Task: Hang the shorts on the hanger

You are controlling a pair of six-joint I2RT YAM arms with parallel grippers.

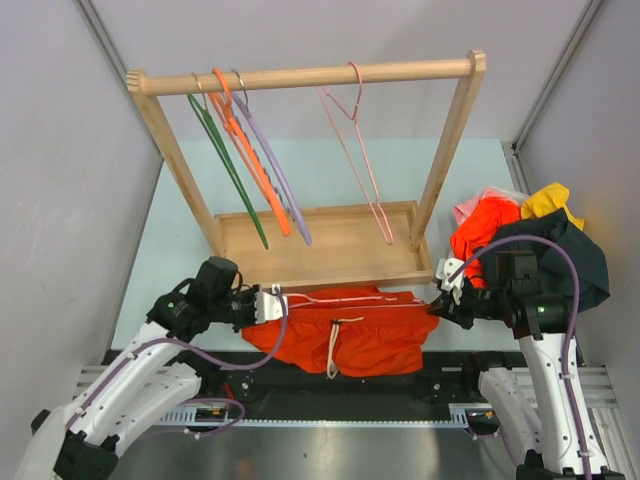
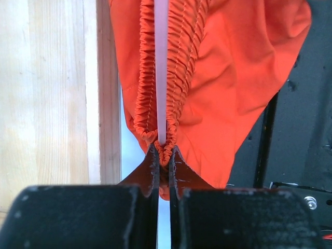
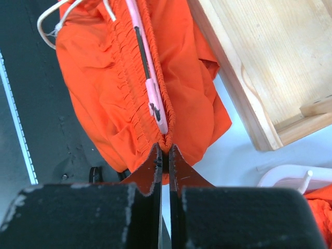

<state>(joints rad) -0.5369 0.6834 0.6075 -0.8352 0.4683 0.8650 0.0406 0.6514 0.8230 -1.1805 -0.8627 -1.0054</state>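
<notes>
The bright orange-red shorts hang stretched between my two grippers in front of the rack, with the white drawstring dangling. A pale-pink hanger lies along the waistband, inside it. My left gripper is shut on the waistband's left end, and my right gripper is shut on its right end. In the left wrist view the gripper pinches the gathered elastic of the shorts around the pink bar. In the right wrist view the gripper pinches the shorts at the hanger's tip.
A wooden rack with a tray base stands behind the shorts. On its rail hang a green hanger, an orange one, a lilac one and a second pink one. A pile of clothes lies at the right.
</notes>
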